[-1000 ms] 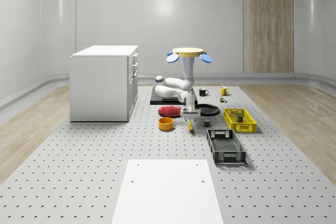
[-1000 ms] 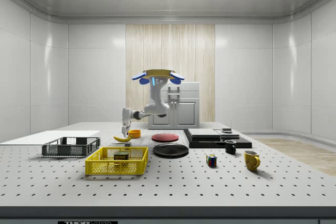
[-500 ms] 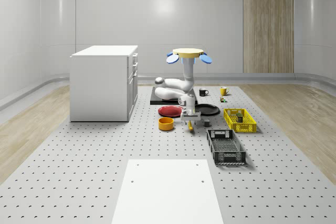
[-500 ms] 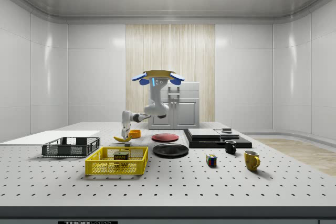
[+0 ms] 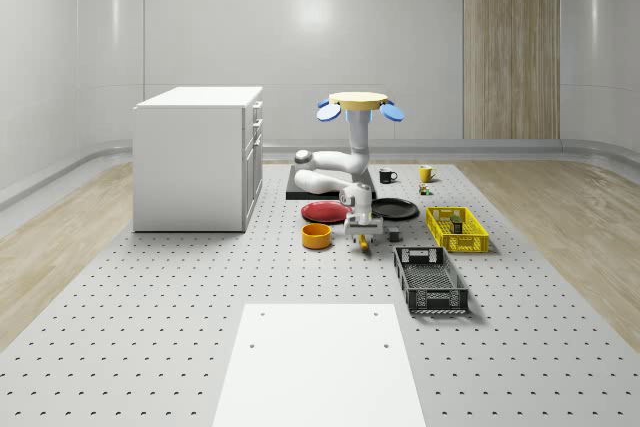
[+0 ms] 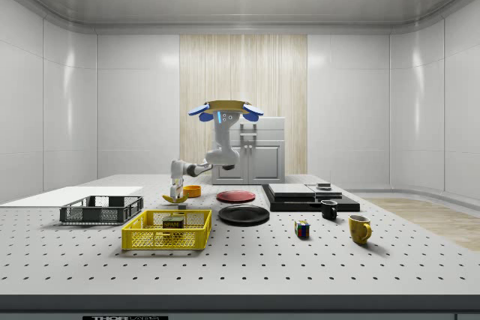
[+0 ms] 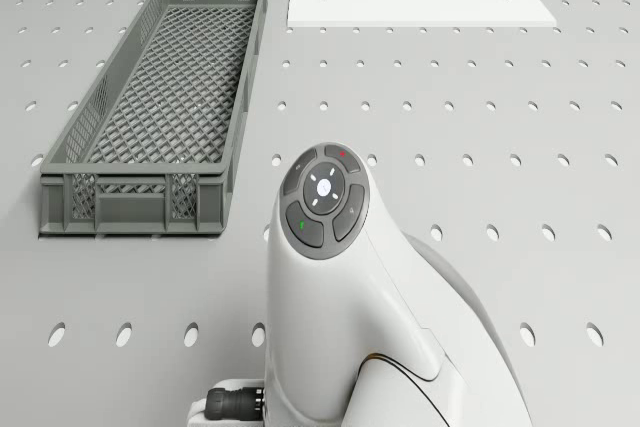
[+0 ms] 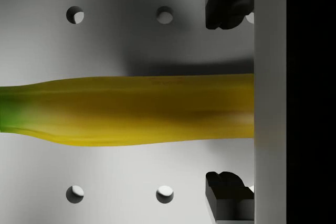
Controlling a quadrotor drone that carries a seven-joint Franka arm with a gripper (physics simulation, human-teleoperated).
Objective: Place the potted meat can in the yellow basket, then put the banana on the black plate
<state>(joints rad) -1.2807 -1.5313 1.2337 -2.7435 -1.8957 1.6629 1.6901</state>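
While the two dark fingertips [image 8: 227,3] stand spread, one on each side of the banana [image 8: 131,109] with bare table between them and the fruit, they do not touch it. In the wrist view the banana lies flat on the perforated table [image 8: 121,182], its green end toward the left edge of the frame. The gripper [image 5: 362,232] hangs low over the banana [image 5: 363,239] in the middle of the whole-scene view, between the orange bowl [image 5: 316,236] and the grey crate [image 5: 430,280]. In the side view the gripper [image 6: 178,192] is just above the banana [image 6: 175,198], left of the centre.

The arm bends up to the drone [image 5: 359,105], which hovers above the red plate [image 5: 325,211] and the black plate [image 5: 394,209]. The potted meat can [image 6: 173,223] sits inside the yellow basket [image 6: 166,231], in the lower left of the side view. In the whole-scene view the basket [image 5: 457,229] is right of the black plate. A white cabinet [image 5: 197,157] stands at the left.
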